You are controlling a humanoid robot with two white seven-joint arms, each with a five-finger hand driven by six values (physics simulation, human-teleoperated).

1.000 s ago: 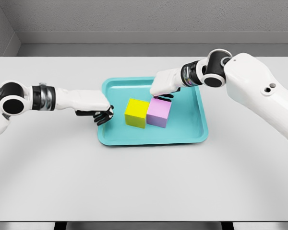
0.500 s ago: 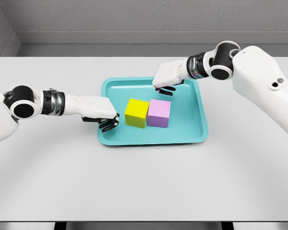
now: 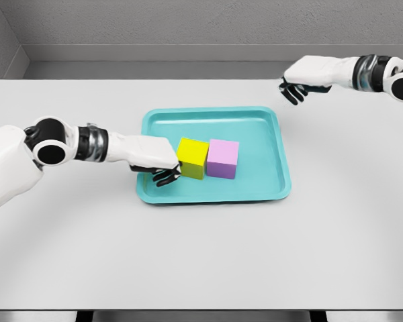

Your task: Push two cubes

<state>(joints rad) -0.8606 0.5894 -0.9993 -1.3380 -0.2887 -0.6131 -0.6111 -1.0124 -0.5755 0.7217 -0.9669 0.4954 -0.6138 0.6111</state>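
Left robot hand: moved right since a second ago, now against the left face of the yellow cube; dark fingers curled, grasping nothing.
Right robot hand: withdrawn from the tray to the far right, above the white desk; fingers loosely curled, empty.
Cubes: yellow touching pink cube, both inside the shallow teal tray, barely shifted.
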